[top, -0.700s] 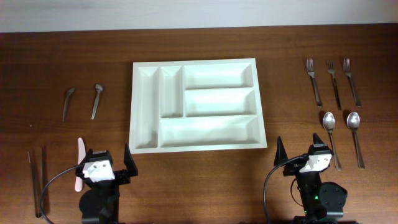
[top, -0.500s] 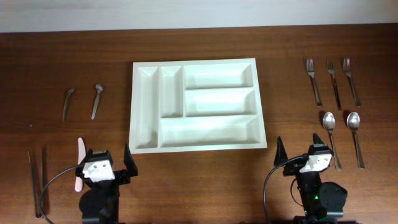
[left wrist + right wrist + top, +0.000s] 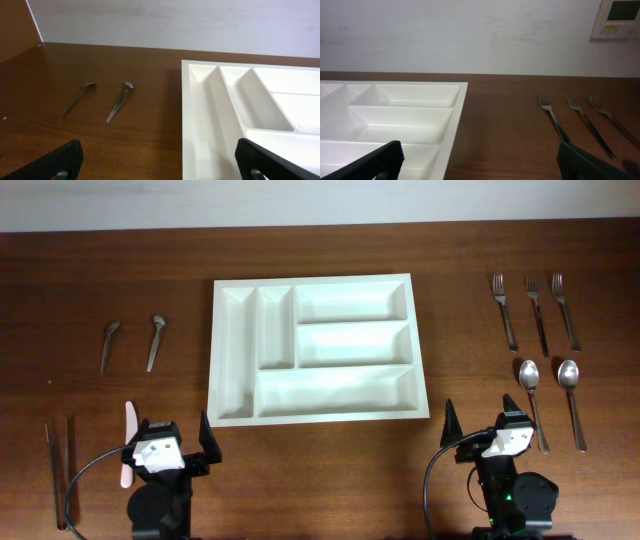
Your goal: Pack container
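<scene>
On the dark wooden worktop [image 3: 320, 470], centred, lies the smooth white plastic tray [image 3: 310, 281], rectangular, with five compartments. Left fingers [image 3: 50, 162] and right fingers [image 3: 375, 160], black and ribbed, gape wide, holding nothing.

both arms sit folded low at the near edge of the scene, the left arm [image 3: 155, 500] at the near left and the right arm [image 3: 510, 495] at the near right, well apart. each wrist points toward the far side. the left tool [image 3: 167, 425] has its fingers [image 3: 55, 162] spread wide, with nothing between them. the right tool [image 3: 495, 425] is spread just as wide and is also empty. in each wrist view only the dark fingertips show, at the bottom corners.
</scene>
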Motion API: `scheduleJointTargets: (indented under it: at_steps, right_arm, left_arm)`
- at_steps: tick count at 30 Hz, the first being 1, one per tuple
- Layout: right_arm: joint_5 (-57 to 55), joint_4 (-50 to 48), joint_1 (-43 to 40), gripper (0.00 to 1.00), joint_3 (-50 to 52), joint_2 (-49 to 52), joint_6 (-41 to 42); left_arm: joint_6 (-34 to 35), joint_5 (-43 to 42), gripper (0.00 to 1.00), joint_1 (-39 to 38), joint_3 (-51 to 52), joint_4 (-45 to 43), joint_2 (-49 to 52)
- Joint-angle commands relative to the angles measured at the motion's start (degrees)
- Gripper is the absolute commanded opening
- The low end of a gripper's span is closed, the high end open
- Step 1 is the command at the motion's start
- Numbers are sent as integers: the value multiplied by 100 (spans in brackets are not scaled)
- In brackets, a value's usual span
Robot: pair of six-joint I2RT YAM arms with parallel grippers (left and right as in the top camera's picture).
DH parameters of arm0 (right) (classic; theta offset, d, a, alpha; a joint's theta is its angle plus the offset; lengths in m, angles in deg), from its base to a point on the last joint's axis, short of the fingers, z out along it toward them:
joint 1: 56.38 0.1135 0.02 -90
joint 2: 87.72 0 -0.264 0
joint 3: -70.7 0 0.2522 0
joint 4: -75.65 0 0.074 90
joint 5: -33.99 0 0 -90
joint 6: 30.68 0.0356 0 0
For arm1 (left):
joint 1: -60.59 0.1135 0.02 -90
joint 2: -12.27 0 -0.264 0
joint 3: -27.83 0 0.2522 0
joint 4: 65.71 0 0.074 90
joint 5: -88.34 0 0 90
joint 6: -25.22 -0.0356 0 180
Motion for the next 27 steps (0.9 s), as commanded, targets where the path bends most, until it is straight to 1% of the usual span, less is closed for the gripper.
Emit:
scheduleJointTargets:
  at_steps: [1, 25, 27]
  right_arm:
    - [35, 31, 33, 99, 26, -59, 9]
    - [33, 31, 33, 99, 26, -59, 7]
    - [-168, 24, 35, 99, 26, -59, -125]
  left_arm:
    - [-70, -61, 99, -15, 37, -15, -59]
    - [-68, -61, 99, -17, 37, -15, -59]
    - [-70, -61, 99, -15, 37, -15, -59]
